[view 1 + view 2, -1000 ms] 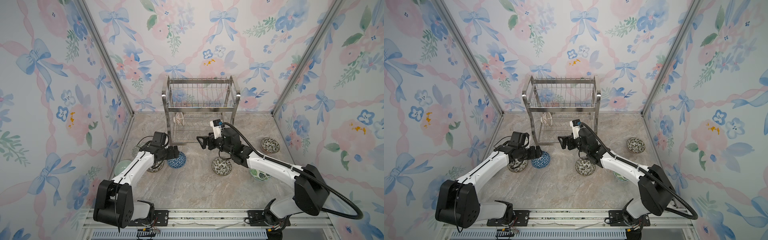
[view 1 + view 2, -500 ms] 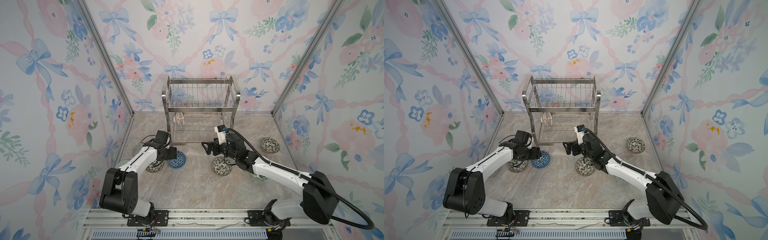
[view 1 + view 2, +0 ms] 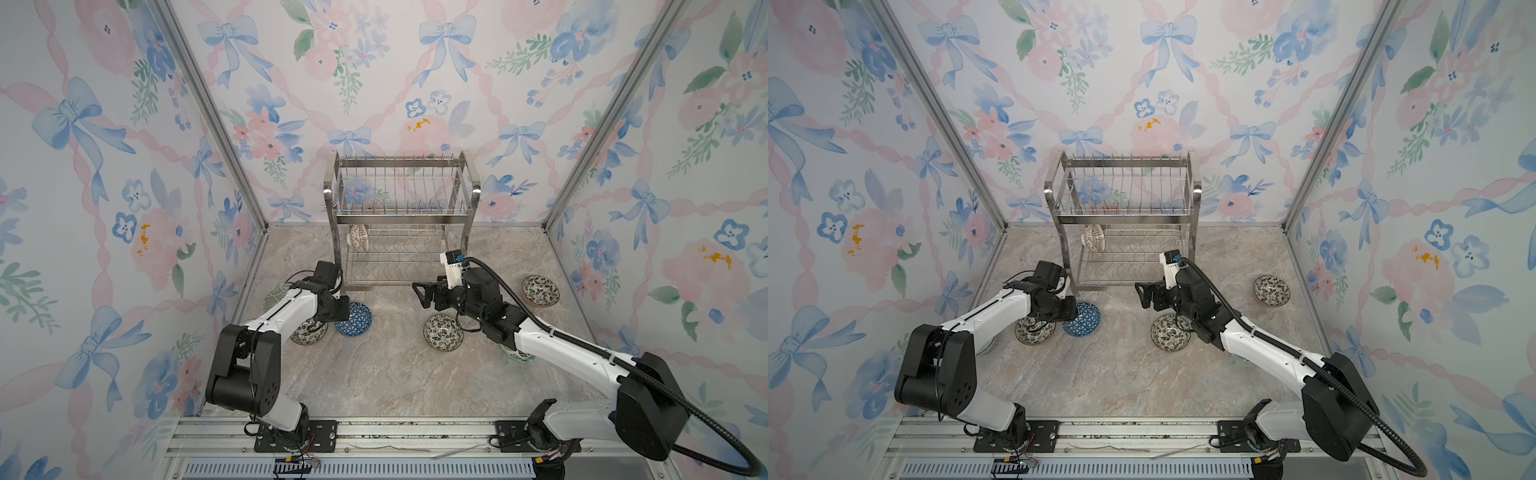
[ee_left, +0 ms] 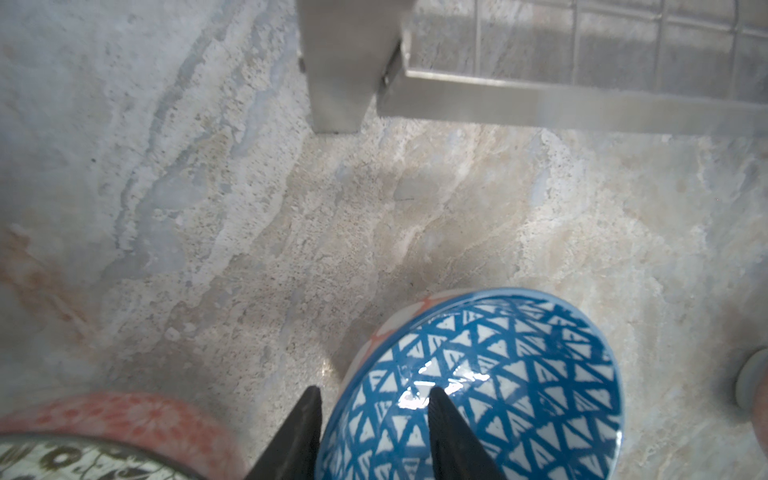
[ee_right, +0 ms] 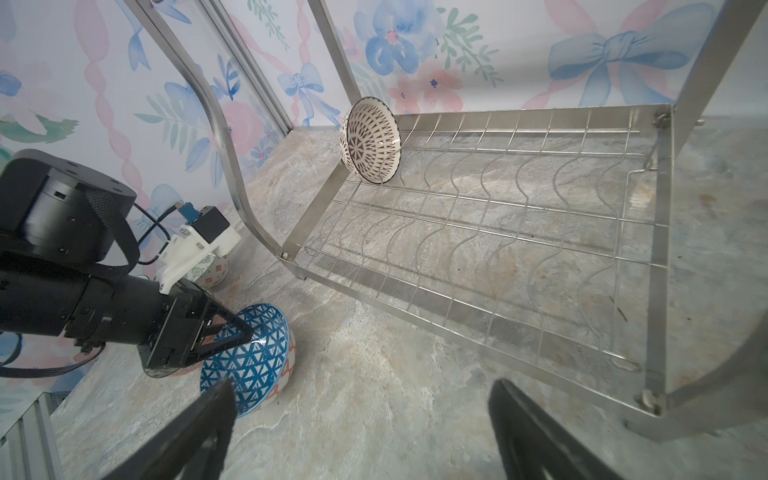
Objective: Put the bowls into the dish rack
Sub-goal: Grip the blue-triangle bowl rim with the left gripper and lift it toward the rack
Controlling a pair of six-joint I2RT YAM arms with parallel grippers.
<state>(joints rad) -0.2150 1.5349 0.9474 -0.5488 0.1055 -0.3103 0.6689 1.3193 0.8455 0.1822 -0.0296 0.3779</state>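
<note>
- The dish rack (image 3: 401, 216) stands on the desk (image 3: 395, 374) against the back wall. One cream bowl (image 5: 370, 145) stands on edge at the left end of its lower tier.
- The left hand (image 4: 372, 390) is low over the desk, just in front of the rack's left front leg. Its fingers straddle the rim of the blue-white bowl (image 3: 354, 320), one outside the wall and one inside.
- Those fingers are partly closed. I cannot tell whether they pinch the rim or only bracket it.
- The blue-white bowl sits flat on the desk.
- The right hand (image 3: 419, 296) hovers in front of the lower tier, fingers spread wide, holding nothing.
- A leafy bowl (image 3: 443, 332) lies on the desk under the right arm.
- A second leafy bowl (image 3: 540, 290) lies near the right wall.
- A pink-sided bowl (image 4: 124, 424) sits just beside the left hand.
</note>
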